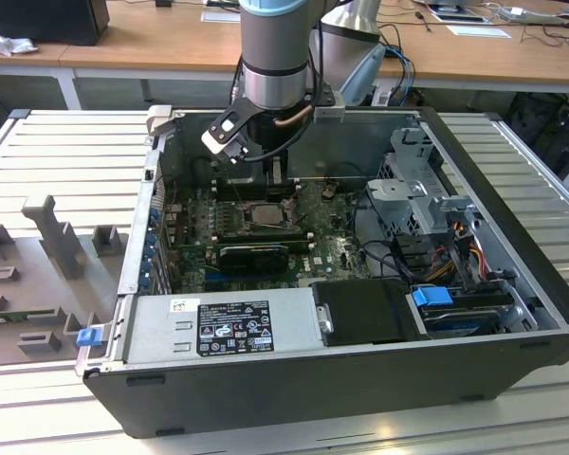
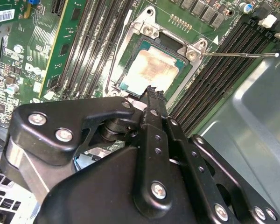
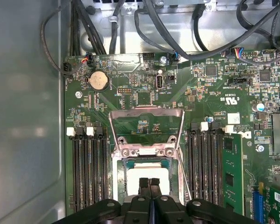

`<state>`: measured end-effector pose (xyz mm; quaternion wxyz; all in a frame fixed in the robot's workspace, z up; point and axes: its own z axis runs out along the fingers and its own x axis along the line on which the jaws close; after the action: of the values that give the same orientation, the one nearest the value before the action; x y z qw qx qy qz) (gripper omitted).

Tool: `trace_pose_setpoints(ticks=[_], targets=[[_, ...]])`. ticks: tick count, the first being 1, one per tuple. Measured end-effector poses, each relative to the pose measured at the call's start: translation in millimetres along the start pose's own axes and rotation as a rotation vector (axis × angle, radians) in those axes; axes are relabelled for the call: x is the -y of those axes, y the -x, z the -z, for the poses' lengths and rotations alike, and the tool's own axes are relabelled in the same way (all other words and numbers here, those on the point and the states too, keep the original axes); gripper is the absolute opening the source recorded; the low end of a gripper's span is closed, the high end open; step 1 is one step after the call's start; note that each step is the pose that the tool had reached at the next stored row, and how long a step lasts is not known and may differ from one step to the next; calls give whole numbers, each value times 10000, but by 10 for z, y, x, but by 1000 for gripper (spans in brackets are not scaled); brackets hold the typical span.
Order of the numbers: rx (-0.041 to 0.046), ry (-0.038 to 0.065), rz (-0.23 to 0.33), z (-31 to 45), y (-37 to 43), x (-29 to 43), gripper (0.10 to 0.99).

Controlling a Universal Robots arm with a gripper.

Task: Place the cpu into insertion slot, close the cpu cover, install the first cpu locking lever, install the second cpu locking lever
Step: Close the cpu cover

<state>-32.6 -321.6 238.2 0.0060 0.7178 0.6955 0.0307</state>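
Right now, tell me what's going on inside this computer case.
A robot arm's gripper is shut, with its tips right at the cpu. The cpu already lies in the insertion slot on the green motherboard of an open computer case. The cpu cover is swung open, off the chip, and a thin locking lever juts out unlatched beside the slot.

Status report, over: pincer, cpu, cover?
Pincer shut, empty, over the cpu. That cpu sits in the insertion slot. Hinged cpu cover open, swung back. Nothing in the way.
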Motion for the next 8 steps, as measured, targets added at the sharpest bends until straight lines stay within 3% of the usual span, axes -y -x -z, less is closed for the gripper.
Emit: trace_pose_setpoints(ticks=[8], targets=[[2,0,0,0,0,0,106]])
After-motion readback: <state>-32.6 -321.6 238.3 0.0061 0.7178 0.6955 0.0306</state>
